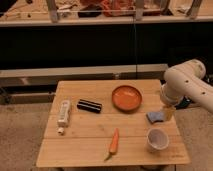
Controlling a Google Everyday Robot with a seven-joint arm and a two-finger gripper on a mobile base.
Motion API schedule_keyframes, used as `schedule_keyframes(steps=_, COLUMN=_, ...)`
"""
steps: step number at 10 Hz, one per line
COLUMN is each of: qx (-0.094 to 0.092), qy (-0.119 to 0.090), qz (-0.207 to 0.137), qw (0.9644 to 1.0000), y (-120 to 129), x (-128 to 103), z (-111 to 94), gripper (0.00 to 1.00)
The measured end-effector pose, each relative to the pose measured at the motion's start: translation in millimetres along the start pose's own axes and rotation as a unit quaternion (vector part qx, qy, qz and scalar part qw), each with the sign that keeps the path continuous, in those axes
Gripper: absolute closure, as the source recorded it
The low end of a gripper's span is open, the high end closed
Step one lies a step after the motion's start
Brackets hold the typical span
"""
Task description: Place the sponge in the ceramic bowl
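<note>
Blue-grey sponge [154,117] on wooden table [80,145]; tool [168,113] at its right edge, opening impossible to tell.

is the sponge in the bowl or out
Out. The sponge lies on the table, right of the empty bowl and apart from it. The gripper hangs at the sponge's right edge.

Count on one wooden table [85,147]: one orange bowl [126,98], one sponge [153,117], one white cup [157,140], one carrot [114,143], one black bar [89,105], one white tube [63,112]; one gripper [167,112], just right of the sponge.
</note>
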Motion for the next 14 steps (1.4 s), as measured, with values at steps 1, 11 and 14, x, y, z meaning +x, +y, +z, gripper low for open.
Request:
schedule_keyframes(steps=1, qx=0.002, qy=0.001, qz=-0.004, qw=1.0000, y=0.5, x=2.8, z=1.7, gripper=0.20)
schedule_keyframes(steps=11, qx=0.029, qy=-0.015, qz=-0.096, qw=0.9949, y=-14.6, x=16.8, z=43.5, gripper=0.20)
schedule_keyframes(steps=14, qx=0.036, qy=-0.017, qz=-0.130, qw=0.9907, y=-16.0, x=22.3, z=52.4, gripper=0.20)
